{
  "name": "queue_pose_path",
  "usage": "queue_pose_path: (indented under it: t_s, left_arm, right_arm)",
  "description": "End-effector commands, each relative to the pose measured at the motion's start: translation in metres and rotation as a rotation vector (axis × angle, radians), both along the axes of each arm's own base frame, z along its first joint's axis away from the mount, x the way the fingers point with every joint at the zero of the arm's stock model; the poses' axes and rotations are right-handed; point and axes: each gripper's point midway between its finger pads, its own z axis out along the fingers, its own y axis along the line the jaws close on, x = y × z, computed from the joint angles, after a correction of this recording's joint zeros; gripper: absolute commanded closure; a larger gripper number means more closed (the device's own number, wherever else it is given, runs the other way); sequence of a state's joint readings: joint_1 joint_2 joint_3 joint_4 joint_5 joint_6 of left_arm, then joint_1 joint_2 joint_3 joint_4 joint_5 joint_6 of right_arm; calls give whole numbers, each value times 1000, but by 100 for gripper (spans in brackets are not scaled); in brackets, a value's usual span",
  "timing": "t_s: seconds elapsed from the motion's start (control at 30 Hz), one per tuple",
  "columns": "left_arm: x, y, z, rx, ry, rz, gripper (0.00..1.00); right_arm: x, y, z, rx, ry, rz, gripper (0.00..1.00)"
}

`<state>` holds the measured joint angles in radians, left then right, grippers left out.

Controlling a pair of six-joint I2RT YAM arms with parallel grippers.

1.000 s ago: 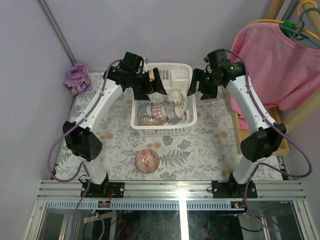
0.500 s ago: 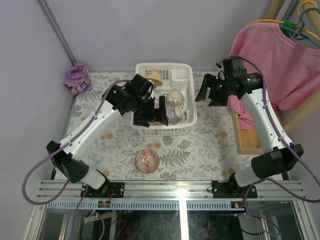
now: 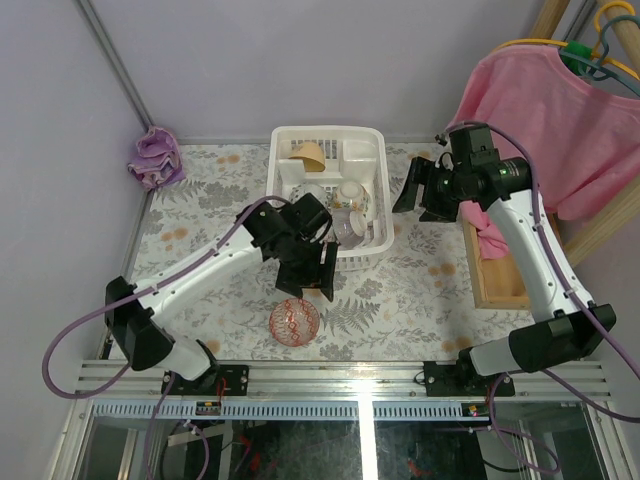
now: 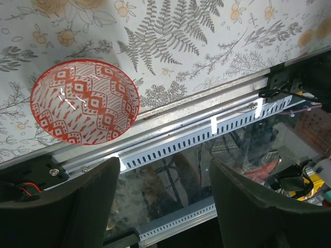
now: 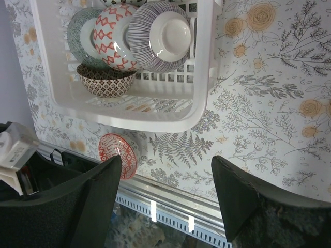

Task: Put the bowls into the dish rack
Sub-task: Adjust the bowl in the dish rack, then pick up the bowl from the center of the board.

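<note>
I count several bowls [image 5: 160,33] racked in the dish rack [image 3: 328,130] at top centre; one red bowl [image 3: 294,321] is left on the table [image 3: 400,290] at lower centre, my left gripper [image 4: 163,175] spread empty close by it, right gripper [image 5: 165,165] likewise spread and empty at upper right.

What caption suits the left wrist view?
Open left gripper hovers near a red-patterned round ceramic bowl on the floral tablecloth.

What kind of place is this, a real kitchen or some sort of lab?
Probably a robot test bench dressed up as a home, not a real kitchen: the dish rack sits on a floral cloth, fronted by a bare aluminium rail, with a pink shirt hanging alongside.
</note>
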<state>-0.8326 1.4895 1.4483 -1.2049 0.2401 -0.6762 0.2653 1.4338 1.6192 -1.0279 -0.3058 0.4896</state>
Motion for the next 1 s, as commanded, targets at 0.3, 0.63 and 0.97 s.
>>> queue_pose_path:
  t_s: [0.3, 0.63, 0.97]
  left_arm:
    - [-48, 0, -18, 65, 14, -66, 45]
    - [-42, -8, -57, 79, 17, -78, 35]
    - [-32, -19, -87, 127, 30, -138, 38]
  right_arm:
    - [-13, 1, 10, 28, -13, 27, 22]
    - [-10, 3, 5, 34, 1, 30, 22]
    - [-7, 6, 6, 44, 4, 38, 22]
